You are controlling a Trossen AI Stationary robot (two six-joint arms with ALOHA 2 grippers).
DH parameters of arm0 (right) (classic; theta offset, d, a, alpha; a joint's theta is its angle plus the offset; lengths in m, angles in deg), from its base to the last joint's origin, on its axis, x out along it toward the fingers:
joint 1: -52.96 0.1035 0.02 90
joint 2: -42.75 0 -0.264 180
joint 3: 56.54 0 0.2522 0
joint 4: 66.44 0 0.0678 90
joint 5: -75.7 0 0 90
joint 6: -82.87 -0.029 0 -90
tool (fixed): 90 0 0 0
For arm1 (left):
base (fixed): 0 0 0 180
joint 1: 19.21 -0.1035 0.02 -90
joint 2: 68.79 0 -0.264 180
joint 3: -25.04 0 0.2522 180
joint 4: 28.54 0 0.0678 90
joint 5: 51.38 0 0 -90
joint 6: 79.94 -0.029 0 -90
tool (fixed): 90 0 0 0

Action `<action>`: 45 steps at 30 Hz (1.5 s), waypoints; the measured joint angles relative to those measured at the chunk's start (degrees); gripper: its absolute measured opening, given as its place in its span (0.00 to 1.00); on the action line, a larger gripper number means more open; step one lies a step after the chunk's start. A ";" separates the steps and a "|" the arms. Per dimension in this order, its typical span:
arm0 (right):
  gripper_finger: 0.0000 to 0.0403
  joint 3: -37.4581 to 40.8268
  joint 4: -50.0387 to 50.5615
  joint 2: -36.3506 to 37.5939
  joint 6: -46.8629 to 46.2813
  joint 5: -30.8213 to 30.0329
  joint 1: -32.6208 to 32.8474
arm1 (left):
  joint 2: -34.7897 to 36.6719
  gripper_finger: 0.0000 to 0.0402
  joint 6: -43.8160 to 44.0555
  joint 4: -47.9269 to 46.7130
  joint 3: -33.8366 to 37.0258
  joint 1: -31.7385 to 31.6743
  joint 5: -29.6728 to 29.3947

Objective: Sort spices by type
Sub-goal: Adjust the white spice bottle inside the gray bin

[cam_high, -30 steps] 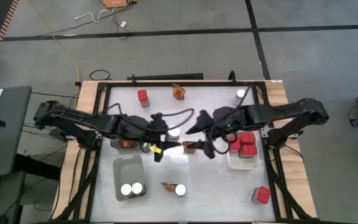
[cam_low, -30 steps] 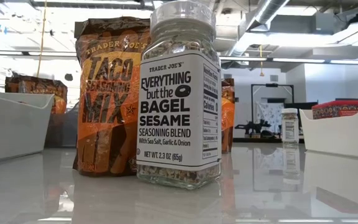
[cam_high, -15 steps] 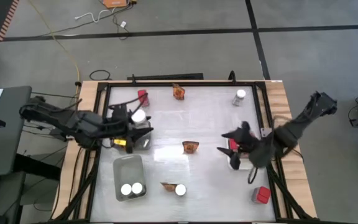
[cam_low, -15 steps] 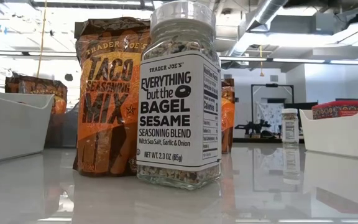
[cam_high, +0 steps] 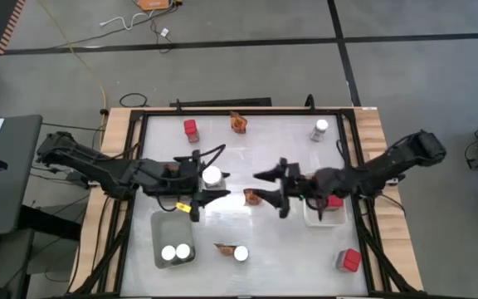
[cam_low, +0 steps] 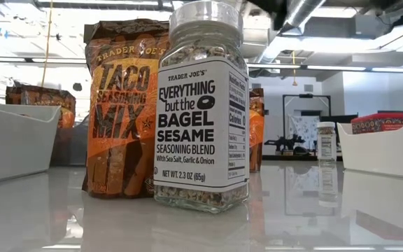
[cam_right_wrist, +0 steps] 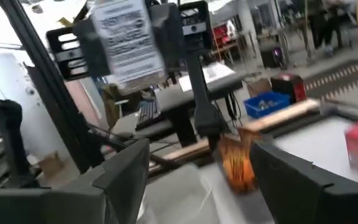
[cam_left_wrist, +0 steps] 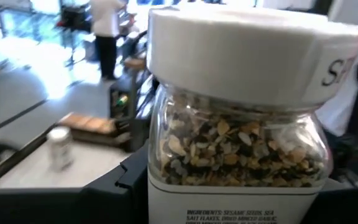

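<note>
- A jar [cam_high: 212, 175] with a white lid is clamped between the jaws of the left gripper [cam_high: 208, 179], held part-way open around its glass body; in the left wrist view the same jar [cam_left_wrist: 241, 118] fills the space between the fingers.
- A grey tray [cam_high: 171, 237] with two white-lidded jars [cam_high: 175, 252] in it is seen below and just left of those jaws.
- A red box [cam_high: 191, 129] is found on the table beyond the left jaws, and a packet [cam_high: 238, 123] further right of it.
- A packet and jar [cam_high: 233, 252] are seen together near the front edge, between the two grippers.
- An orange-brown packet [cam_high: 254, 197] lies on the table just left of the right gripper [cam_high: 277, 187], whose jaws are spread wide and hold nothing.
- A white tray [cam_high: 322, 218] with red boxes [cam_high: 334, 202] is partly hidden behind the right jaws, under the arm.
- Another jar [cam_high: 320, 129] stands far beyond the right jaws, and a red box [cam_high: 351, 260] near the front right corner.
</note>
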 joint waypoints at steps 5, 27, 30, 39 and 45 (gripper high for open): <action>0.75 -8.82 6.19 -4.52 9.41 4.51 -1.18 | 0.06 0.49 -0.81 4.23 -0.20 -0.56 3.91; 0.75 -32.73 24.09 -15.26 16.12 7.71 -1.35 | 0.01 0.49 -1.79 2.43 -0.20 -0.59 3.16; 0.75 -33.55 23.99 -15.20 15.97 7.76 -1.64 | 0.04 0.49 -1.83 1.39 -0.20 -0.59 3.05; 0.75 -35.05 27.05 -15.24 13.27 7.82 -2.11 | -0.18 0.49 -1.92 1.29 -0.20 -0.81 2.33; 0.75 -35.04 28.82 -15.24 12.89 7.75 -2.88 | -3.49 0.49 -1.45 5.49 -0.40 -2.77 3.05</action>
